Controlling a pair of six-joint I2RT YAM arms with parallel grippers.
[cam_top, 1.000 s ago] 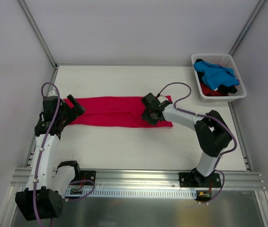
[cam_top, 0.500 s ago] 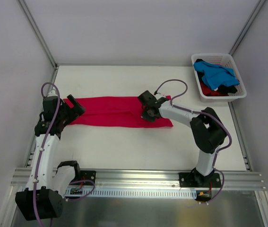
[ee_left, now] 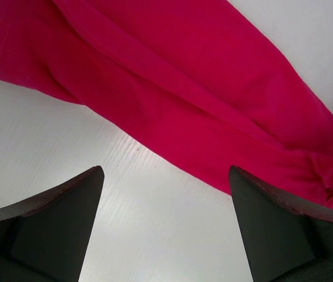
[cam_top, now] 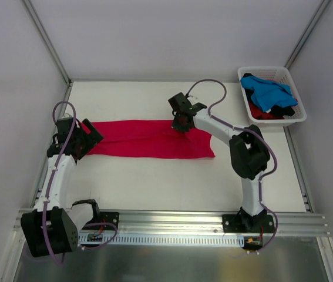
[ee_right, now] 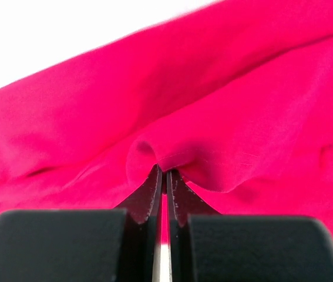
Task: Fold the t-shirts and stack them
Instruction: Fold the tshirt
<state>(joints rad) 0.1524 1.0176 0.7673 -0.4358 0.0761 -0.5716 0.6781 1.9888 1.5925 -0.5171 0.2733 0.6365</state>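
A crimson-red t-shirt (cam_top: 137, 140) lies folded into a long band across the table. My right gripper (cam_top: 180, 124) sits at the band's far edge, right of its middle. In the right wrist view it (ee_right: 165, 171) is shut on a pinched ridge of the red cloth (ee_right: 213, 100). My left gripper (cam_top: 91, 134) hovers at the band's left end. It (ee_left: 165, 171) stands open over bare table, the red t-shirt (ee_left: 184, 76) just beyond its fingertips. A blue t-shirt (cam_top: 266, 91) lies on dark and red ones in the basket.
The white slatted basket (cam_top: 300, 115) stands at the back right corner, against the right wall. Grey walls close the table on three sides. The metal rail (cam_top: 172, 220) with both arm bases runs along the near edge.
My right gripper shut on the red cloth and moved from the band's near right part toward its far edge. My left arm shifted slightly, still open.
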